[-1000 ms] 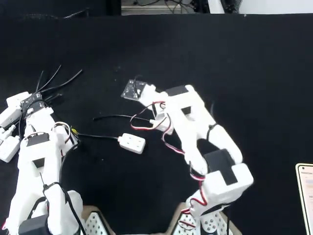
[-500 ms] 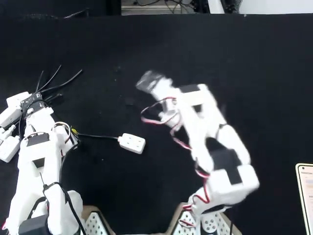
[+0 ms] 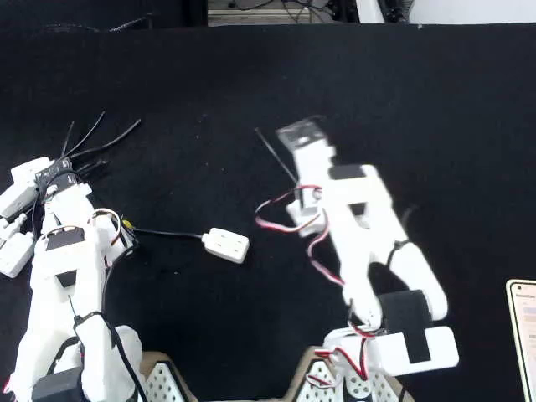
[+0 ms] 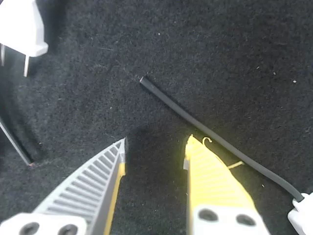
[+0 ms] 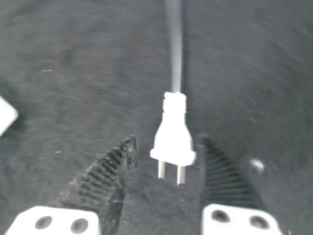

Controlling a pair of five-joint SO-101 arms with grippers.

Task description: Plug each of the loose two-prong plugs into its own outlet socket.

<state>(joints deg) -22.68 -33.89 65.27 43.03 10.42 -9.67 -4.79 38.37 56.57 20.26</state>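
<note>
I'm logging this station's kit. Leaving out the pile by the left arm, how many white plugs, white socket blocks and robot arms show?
white two-prong plug on a cord: 1
white rectangular socket block on a black cord: 1
white robot arms, left and right: 2
Total: 4

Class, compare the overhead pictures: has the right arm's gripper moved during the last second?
Yes. The right gripper, open around a plug, has swung rightward in the high view, away from the white outlet socket, which stays put.
</note>
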